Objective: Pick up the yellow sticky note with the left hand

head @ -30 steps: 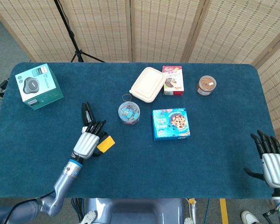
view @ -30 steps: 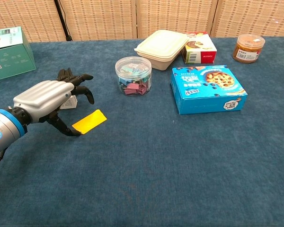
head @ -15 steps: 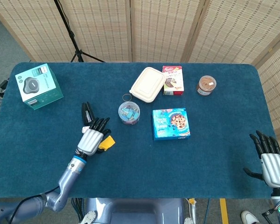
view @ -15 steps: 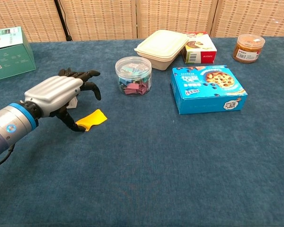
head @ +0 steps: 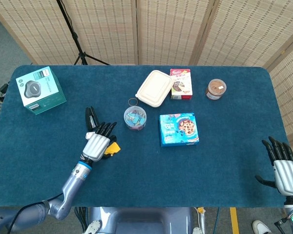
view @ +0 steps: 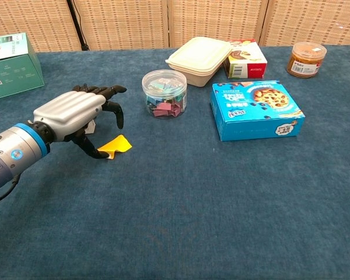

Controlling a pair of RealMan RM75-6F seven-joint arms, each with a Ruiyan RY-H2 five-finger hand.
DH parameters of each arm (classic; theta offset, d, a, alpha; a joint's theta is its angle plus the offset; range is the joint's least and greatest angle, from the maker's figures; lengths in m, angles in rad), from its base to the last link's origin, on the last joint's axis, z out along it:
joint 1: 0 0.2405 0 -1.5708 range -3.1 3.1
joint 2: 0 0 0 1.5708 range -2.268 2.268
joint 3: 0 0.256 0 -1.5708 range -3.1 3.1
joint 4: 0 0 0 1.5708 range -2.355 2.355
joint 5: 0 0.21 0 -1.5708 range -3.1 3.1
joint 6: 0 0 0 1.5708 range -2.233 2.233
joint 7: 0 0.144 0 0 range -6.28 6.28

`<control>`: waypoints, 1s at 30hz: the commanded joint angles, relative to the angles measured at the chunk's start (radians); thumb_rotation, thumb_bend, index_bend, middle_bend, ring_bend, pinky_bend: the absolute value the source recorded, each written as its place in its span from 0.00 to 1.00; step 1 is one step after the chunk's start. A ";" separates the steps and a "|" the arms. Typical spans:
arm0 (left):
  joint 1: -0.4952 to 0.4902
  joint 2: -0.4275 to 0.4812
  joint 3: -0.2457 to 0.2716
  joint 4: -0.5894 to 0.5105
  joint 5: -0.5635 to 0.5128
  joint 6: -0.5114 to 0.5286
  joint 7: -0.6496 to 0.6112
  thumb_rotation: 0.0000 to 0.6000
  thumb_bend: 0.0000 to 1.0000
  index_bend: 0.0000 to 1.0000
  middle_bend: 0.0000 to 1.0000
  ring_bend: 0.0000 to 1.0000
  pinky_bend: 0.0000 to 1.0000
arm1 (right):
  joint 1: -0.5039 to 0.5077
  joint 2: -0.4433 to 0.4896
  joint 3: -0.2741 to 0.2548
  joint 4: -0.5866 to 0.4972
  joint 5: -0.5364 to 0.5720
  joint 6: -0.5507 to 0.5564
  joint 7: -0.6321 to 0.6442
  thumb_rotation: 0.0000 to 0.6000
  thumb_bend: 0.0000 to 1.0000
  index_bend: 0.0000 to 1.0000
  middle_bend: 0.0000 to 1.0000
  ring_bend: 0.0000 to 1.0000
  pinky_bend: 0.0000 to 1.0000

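The yellow sticky note (head: 114, 147) (view: 118, 144) lies on the blue table, its left part hidden under my left hand (head: 96, 145) (view: 73, 114). The hand hovers low over it with fingers arched and spread. Its thumb tip touches the note's left edge, and the note looks buckled upward there. I see no finger closed against the thumb on the note. My right hand (head: 285, 170) hovers above the table's front right corner, fingers apart and nothing in it; the chest view does not show it.
A black stapler (head: 91, 117) lies just behind my left hand. A clear tub of clips (head: 135, 118) (view: 164, 93) stands to the right, then a blue cookie box (head: 179, 129) (view: 256, 109). A cream container (head: 155, 87), red box (head: 180, 84), brown jar (head: 216, 88) and green box (head: 40, 89) sit further back.
My left hand has slid forward and right over the note, covering more of it. The note has shifted slightly and its flat shape has buckled. The right hand has not moved.
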 commanded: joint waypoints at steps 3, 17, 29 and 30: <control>0.010 0.020 0.014 -0.019 -0.007 -0.003 0.006 1.00 0.01 0.45 0.00 0.00 0.00 | -0.001 0.002 0.000 -0.002 -0.001 0.002 0.002 1.00 0.00 0.00 0.00 0.00 0.00; 0.013 0.023 0.038 -0.020 -0.014 -0.021 0.014 1.00 0.16 0.53 0.00 0.00 0.00 | -0.002 0.004 0.000 -0.002 -0.001 0.003 0.008 1.00 0.00 0.00 0.00 0.00 0.00; 0.006 0.027 0.037 -0.037 -0.031 -0.034 0.044 1.00 0.25 0.54 0.00 0.00 0.00 | -0.003 0.006 -0.001 -0.004 -0.004 0.005 0.009 1.00 0.00 0.00 0.00 0.00 0.00; 0.006 0.027 0.037 -0.038 -0.032 -0.034 0.047 1.00 0.26 0.55 0.00 0.00 0.00 | -0.003 0.006 -0.001 -0.004 -0.005 0.005 0.010 1.00 0.00 0.00 0.00 0.00 0.00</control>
